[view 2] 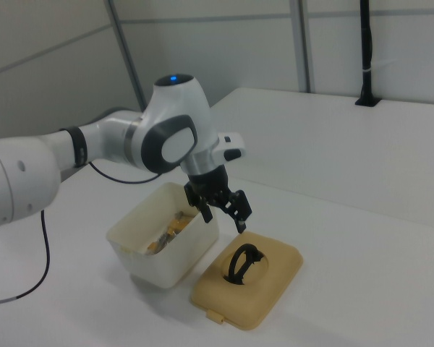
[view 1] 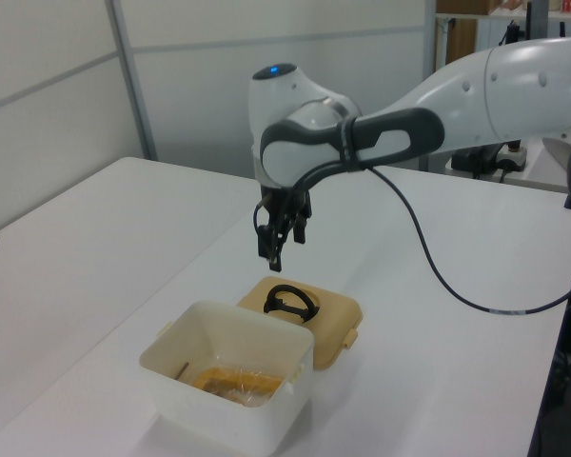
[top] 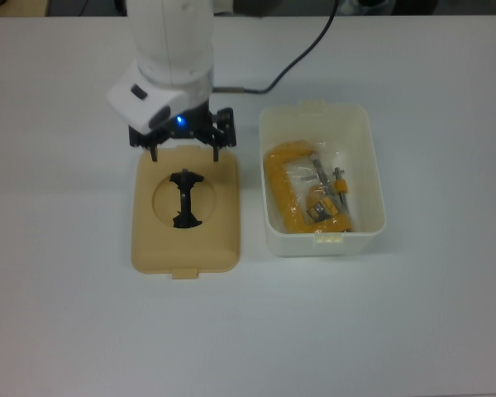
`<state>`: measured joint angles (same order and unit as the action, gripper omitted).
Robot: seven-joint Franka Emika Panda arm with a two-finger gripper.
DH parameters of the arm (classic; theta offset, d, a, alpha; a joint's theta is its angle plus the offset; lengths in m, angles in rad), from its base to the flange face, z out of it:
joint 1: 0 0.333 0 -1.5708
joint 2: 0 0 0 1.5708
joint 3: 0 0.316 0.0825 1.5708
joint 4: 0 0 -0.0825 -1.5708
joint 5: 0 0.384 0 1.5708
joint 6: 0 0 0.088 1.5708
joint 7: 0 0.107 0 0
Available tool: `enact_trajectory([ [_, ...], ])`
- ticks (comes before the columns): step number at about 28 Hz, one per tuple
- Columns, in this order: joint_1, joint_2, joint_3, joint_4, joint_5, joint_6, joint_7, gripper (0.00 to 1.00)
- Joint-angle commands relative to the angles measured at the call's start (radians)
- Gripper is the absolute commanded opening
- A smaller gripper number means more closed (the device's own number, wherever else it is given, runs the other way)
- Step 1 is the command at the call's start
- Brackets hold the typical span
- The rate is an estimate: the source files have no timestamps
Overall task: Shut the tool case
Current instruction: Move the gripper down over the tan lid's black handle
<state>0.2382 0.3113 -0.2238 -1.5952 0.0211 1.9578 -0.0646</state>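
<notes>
We find a white table (top: 58, 314) carrying all the items. The white robot arm (view 1: 476, 95) reaches in over it, with a black cable (view 1: 428, 257) trailing from it. The tool case is in two parts, lying side by side and just apart. The white tub (top: 368, 178) stands open on the top view's right, and we note a yellow clamp (top: 283, 190) lying inside it. The tan lid (top: 186, 248) lies flat on the table on the top view's left, its round recess upward and the black handle (top: 184, 198) in that recess. The gripper (top: 183, 154) hangs above the lid's far edge, clear of it in the left view, fingers pointing down. We record the jaws as spread wide and holding nothing.
</notes>
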Motion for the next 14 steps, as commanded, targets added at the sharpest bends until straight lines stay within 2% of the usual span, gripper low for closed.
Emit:
enact_trajectory([
  [1,-0.071,0.026,0.085,-0.028,-0.039,0.053,0.042,1.0],
  [5,-0.152,0.046,0.17,-0.029,-0.062,0.07,0.06,1.0],
  [12,-0.18,0.072,0.188,-0.031,-0.089,0.102,0.085,1.0],
  [14,-0.197,0.074,0.208,-0.031,-0.092,0.102,0.086,1.0],
])
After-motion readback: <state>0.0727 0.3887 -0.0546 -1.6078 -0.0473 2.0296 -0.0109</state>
